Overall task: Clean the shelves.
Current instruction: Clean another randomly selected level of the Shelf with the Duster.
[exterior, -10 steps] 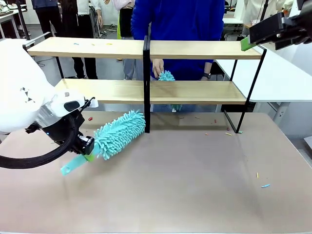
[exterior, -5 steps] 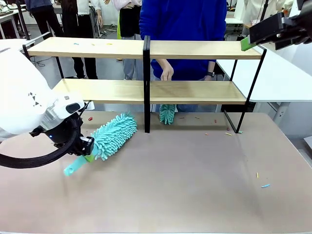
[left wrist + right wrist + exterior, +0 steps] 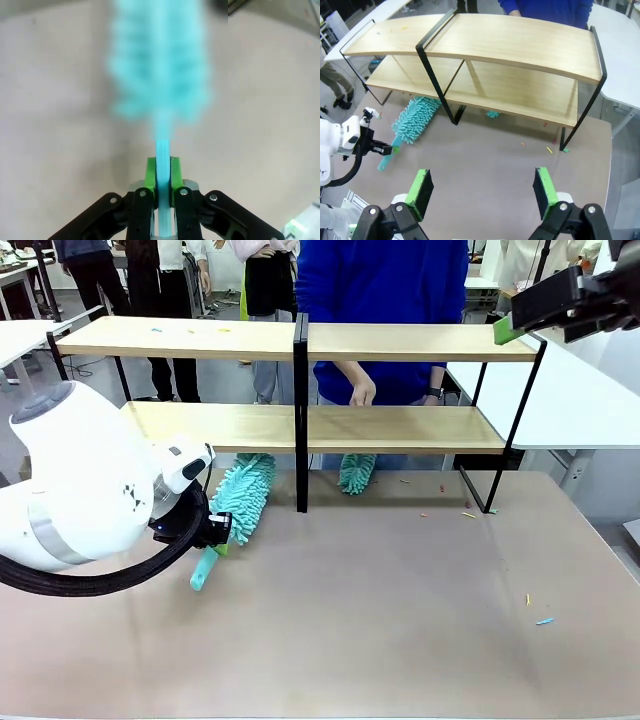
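1 teal duster (image 3: 240,495) in left gripper (image 3: 163,169) seemingly reaches under shelves (image 3: 400,428).

The left arm (image 3: 70,490) is a bulbous white shell with a pale grey band, small black triangular marks and a dark oval inset near the wrist. A thick black cable (image 3: 90,580) runs beneath it. The left gripper (image 3: 162,170) has black linked fingers, silver screw heads and bright green pads (image 3: 150,172). The right gripper (image 3: 482,192) is black too, with its own green pads (image 3: 421,192). The person (image 3: 380,280) wears a deep blue sleeved top and a dark wristband (image 3: 432,394).
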`<state>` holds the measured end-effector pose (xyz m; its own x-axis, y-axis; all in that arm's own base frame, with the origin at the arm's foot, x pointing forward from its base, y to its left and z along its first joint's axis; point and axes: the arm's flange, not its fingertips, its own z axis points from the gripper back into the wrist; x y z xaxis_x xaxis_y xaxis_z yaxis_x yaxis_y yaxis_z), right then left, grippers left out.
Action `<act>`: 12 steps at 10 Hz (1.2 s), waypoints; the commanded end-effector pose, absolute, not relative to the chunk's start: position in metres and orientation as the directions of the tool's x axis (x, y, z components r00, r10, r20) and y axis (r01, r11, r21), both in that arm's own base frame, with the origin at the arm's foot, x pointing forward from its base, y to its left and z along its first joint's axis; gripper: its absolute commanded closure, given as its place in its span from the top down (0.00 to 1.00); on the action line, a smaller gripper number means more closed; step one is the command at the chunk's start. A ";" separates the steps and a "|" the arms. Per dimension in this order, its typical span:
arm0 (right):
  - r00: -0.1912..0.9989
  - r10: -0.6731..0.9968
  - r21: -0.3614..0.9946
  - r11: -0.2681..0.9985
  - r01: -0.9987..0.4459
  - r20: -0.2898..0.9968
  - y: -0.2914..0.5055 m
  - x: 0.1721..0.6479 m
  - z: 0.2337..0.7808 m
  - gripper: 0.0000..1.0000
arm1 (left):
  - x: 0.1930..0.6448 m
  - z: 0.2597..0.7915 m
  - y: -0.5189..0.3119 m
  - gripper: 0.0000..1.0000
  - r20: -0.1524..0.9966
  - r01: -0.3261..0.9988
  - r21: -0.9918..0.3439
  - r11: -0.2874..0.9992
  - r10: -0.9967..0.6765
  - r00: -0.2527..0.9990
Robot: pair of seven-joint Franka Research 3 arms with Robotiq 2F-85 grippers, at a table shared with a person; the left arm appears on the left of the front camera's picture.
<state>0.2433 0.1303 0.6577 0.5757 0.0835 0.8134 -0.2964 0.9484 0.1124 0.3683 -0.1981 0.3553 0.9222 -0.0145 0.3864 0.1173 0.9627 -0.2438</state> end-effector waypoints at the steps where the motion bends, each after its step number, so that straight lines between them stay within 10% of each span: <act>1: 0.575 0.078 0.118 0.948 -0.297 0.814 0.130 0.244 0.658 1.00 | 0.381 0.356 -0.197 0.13 0.368 0.031 -0.171 0.985 0.034 0.929; 12: 0.575 0.078 0.118 0.948 -0.297 0.814 0.130 0.244 0.658 1.00 | 0.409 0.361 -0.156 0.13 0.240 -0.307 -0.146 0.941 0.334 0.911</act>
<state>0.2434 0.1303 0.6577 0.5759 0.0836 0.8133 -0.2964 0.9484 0.1124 0.4006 -0.1479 0.3644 0.9233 0.2966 0.2439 -0.2661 0.9521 -0.1508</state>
